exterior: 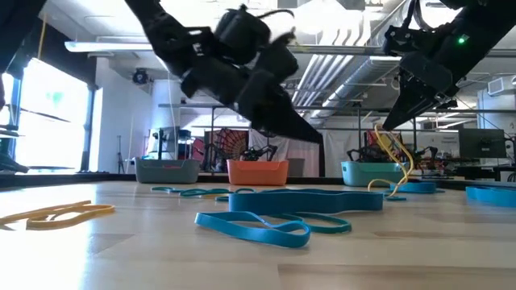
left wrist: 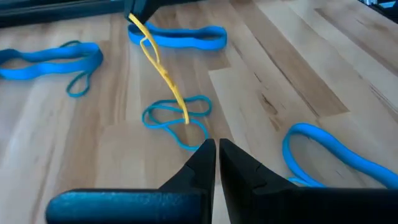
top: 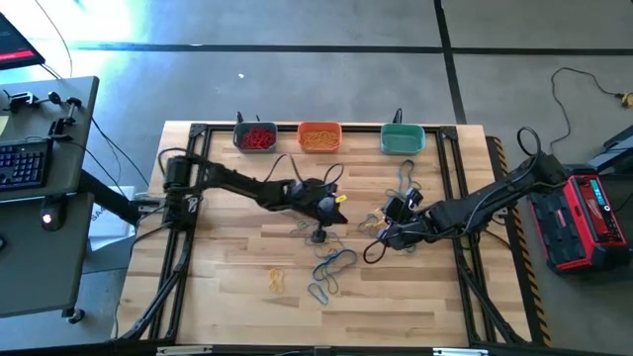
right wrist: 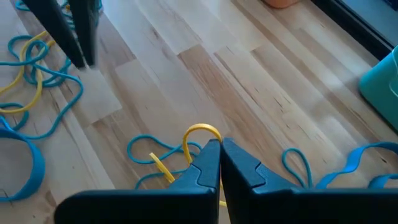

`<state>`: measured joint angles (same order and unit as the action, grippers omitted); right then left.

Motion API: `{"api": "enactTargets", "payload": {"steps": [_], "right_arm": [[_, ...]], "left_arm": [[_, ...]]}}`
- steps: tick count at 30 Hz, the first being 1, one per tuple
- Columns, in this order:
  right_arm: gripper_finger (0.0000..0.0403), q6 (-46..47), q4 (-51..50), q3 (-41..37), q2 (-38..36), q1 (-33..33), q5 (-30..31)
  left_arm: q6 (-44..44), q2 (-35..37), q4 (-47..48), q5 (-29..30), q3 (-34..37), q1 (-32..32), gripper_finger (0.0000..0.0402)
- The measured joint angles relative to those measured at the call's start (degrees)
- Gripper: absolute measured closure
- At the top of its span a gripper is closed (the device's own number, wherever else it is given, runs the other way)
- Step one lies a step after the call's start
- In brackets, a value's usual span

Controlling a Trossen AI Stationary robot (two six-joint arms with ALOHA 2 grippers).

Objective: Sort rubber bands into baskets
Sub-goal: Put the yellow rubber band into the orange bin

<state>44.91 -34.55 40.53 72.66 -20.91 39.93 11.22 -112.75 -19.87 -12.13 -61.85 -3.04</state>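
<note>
Smooth grey concrete floor point(top: 326, 89) w/ dark seam lines all round the light wood-plank worktop point(top: 237, 297) – glare on it at the far-left. Grey desk point(top: 45, 208) w/ black keyboard point(top: 22, 163) off the worktop's left edge. Red-and-black box point(top: 582, 220) off its right edge. Beyond: bright window point(exterior: 48, 113), exposed silver ceiling ducts point(exterior: 339, 60).

No text, label, brand, number or sign can be read anywhere.

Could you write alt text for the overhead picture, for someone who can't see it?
Seen from above, two dark robot arms meet over a wooden table; the right gripper holds a yellow band. Blue bands lie scattered nearby. Three baskets line the far edge.
</note>
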Motion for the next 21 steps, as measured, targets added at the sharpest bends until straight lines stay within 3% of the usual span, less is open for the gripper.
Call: {"api": "enactTargets", "payload": {"steps": [21], "right_arm": [[0.0403, -0.44, 0.44, 0.0, 0.02, 0.0, 0.56]], "left_arm": [[7.83, -12.68, 11.49, 0.64, -16.41, 0.06, 0.039]]}}
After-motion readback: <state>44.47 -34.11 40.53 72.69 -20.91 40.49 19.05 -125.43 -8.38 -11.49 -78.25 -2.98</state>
